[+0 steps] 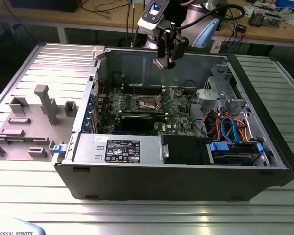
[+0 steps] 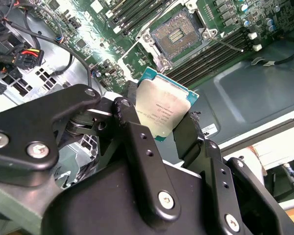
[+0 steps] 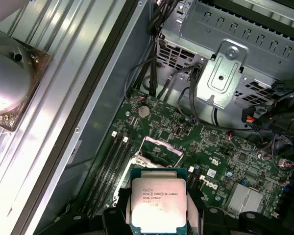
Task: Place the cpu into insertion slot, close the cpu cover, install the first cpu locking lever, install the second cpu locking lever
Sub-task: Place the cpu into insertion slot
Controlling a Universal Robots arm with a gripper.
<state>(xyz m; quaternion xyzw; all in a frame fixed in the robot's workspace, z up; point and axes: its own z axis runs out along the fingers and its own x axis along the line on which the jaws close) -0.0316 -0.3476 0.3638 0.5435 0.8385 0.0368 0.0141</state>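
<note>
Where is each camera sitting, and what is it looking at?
Exterior view: off the arm, outside the open computer case, looking down into it; the arm and gripper show.
First wrist view: on the wrist, facing the motherboard; fingertips show.
Second wrist view: on the wrist, facing the insertion slot; black fingers show.
Both share the held cpu.

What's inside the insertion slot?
Nothing seated: in the second wrist view the insertion slot shows its bare contact field. The cpu, held in the hand, hides part of it in the first wrist view.
</note>
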